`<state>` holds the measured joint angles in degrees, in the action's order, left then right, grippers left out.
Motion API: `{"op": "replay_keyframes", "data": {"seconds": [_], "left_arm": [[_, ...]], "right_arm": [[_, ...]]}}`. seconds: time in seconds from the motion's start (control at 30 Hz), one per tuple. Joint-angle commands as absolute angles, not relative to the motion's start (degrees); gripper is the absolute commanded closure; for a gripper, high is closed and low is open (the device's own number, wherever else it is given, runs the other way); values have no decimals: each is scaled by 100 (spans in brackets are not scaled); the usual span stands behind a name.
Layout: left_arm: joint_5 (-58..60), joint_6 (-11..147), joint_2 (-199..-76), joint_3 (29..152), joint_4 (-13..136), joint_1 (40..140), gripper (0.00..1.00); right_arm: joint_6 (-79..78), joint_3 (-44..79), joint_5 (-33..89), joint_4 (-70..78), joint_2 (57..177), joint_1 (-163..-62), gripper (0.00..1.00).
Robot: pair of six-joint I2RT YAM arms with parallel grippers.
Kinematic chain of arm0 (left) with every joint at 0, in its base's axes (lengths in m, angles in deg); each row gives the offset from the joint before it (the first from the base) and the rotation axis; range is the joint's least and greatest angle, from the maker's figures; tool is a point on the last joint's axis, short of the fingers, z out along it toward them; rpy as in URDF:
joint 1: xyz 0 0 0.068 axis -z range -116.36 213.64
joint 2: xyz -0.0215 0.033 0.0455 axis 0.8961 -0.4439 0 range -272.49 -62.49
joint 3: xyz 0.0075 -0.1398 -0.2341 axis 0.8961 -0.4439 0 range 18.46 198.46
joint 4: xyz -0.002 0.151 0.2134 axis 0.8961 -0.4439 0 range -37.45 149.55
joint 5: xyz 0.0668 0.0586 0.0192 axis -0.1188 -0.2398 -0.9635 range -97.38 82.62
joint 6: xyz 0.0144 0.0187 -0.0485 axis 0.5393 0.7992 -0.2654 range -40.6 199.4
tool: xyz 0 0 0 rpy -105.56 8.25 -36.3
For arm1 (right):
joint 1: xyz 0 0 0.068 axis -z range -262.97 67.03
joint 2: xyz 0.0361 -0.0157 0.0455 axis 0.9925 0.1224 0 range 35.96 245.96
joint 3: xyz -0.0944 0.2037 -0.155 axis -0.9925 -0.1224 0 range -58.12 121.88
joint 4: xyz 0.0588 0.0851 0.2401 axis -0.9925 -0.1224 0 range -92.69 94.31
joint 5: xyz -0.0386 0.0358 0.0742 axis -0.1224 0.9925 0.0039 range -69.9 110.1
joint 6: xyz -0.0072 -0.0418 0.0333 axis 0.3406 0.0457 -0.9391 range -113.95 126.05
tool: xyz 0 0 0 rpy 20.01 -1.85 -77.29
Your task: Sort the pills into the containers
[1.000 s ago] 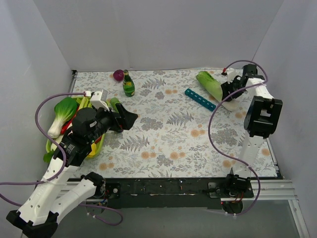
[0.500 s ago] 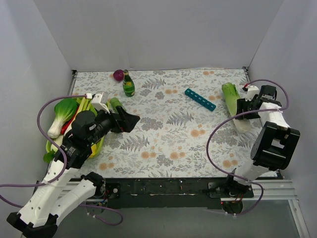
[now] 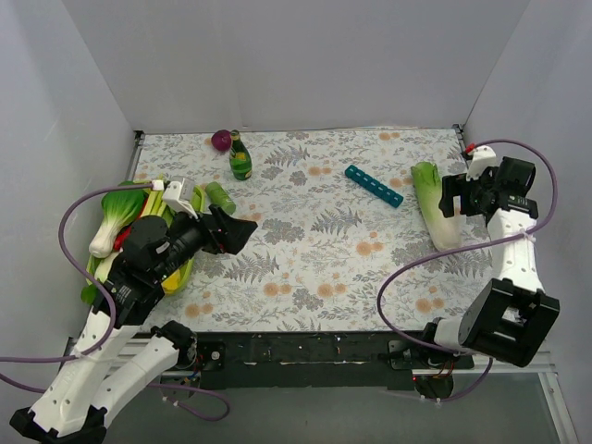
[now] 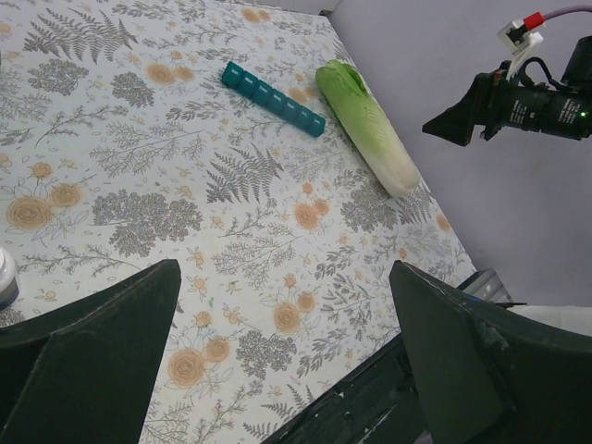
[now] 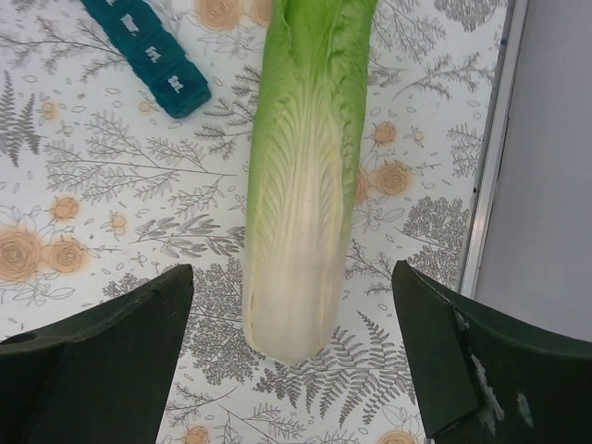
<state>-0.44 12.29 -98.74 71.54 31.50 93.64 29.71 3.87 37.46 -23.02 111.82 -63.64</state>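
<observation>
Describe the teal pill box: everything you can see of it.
The pill box is a long, narrow teal strip of glossy-looking plastic. It has one row of about seven square compartments, lids shut, with faint white lettering on them. It lies flat and diagonal on the floral cloth, right of centre toward the far side. Its near end stops just short of the leafy end of the cabbage; only the cloth touches it.

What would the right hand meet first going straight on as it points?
Probably the cabbage: its pale stem end lies right ahead of the open right hand, though depth is unclear.
</observation>
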Motion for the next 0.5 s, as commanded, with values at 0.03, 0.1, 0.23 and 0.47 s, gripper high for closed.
{"op": "replay_keyframes", "data": {"seconds": [0.03, 0.1, 0.23, 0.47], "left_arm": [[-140, 1462, -9677, 7181, 2941, 9353, 2], [-193, 1515, -9641, 7163, 2897, 9353, 2], [-220, 1568, -9676, 7181, 2844, 9353, 2], [-263, 1673, -9685, 7251, 2773, 9344, 2]], "right_arm": [[3041, -124, 4568, -1892, 9937, -6354, 5], [1988, -397, 3861, -1250, 9644, -6354, 3], [1273, -372, 3320, -1187, 9319, -6354, 2], [1264, -512, 3239, -897, 9063, -6354, 2]]}}
